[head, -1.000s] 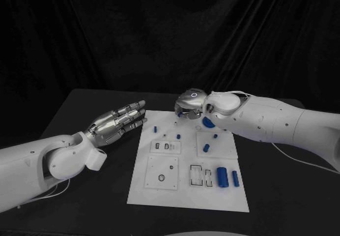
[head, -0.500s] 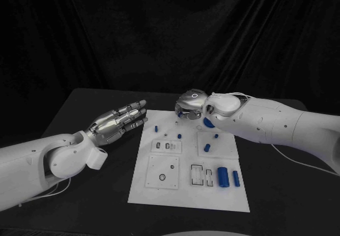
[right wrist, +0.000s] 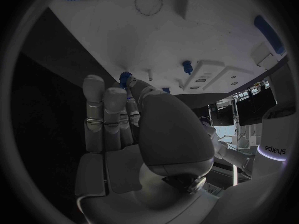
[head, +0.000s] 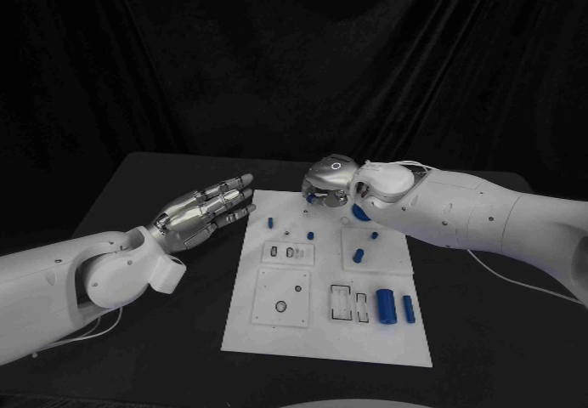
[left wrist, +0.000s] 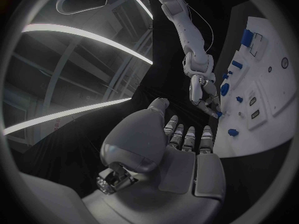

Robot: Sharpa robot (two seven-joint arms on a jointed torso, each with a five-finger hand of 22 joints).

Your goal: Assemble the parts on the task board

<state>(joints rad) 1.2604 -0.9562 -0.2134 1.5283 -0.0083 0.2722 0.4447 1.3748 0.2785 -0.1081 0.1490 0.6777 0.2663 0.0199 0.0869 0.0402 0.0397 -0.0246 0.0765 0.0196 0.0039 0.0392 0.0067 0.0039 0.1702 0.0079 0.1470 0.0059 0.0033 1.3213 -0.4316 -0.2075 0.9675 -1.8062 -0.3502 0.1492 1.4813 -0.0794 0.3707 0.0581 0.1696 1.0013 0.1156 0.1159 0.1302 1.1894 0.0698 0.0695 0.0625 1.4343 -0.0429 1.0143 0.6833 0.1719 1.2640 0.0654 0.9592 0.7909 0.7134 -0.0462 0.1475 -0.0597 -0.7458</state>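
Both hands hover; right hand [head: 329, 180] perhaps pinching part [right wrist: 126, 77].

task board [head: 321, 336]: plain white, marked with thin dark outlines of slots and circles
parts [head: 383, 306]: solid blue, unpatterned
table [head: 147, 340]: black, plain
left hand [head: 202, 213]: silver, with darker lines between the segments
right hand [head: 329, 180]: silver; a small blue piece is possibly seen at its fingertips [right wrist: 132, 81]
arms [head: 490, 217]: white

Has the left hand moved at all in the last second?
No. The left hand hovers at the same spot beside the task board's far left corner.
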